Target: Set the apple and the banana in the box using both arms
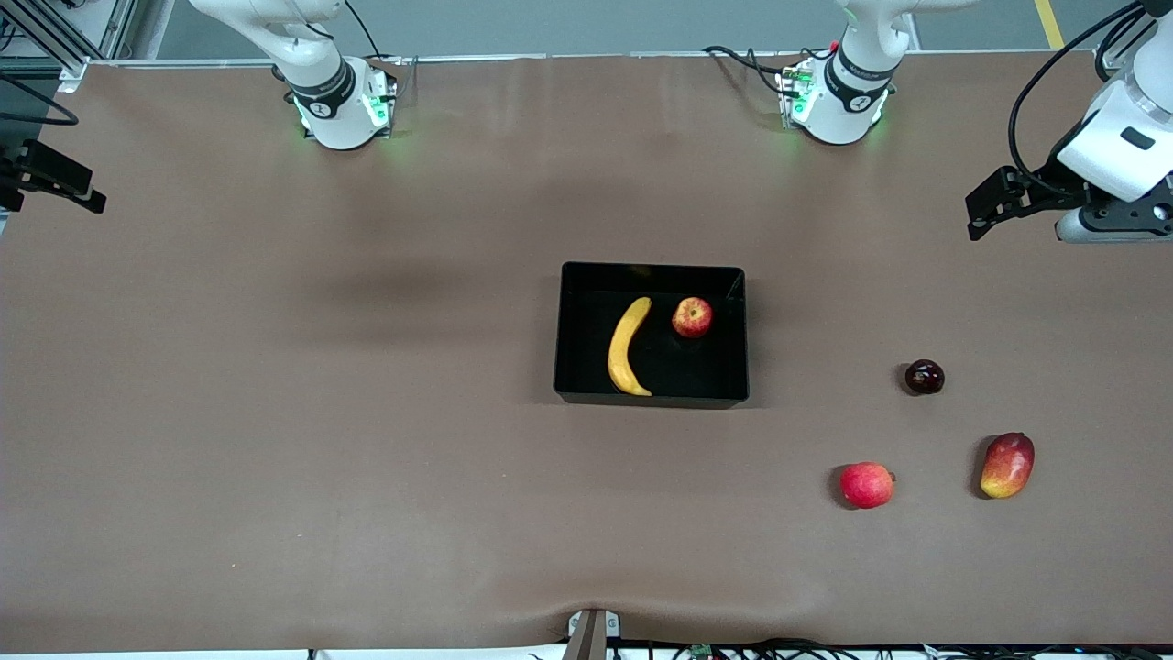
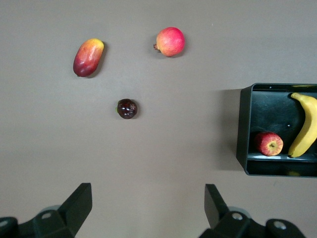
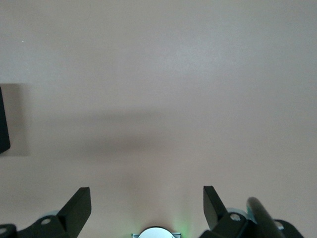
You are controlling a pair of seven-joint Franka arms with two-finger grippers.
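The black box lies mid-table. The yellow banana and the small red-yellow apple both lie inside it, apart from each other. They also show in the left wrist view: the box, the banana and the apple. My left gripper hangs open and empty high over the left arm's end of the table. My right gripper hangs open and empty high over the right arm's end. A corner of the box shows at the edge of the right wrist view.
Three loose fruits lie on the brown table toward the left arm's end: a dark plum, a pinkish-red round fruit and a red-yellow mango, the last two nearer the front camera. The arm bases stand along the table's back edge.
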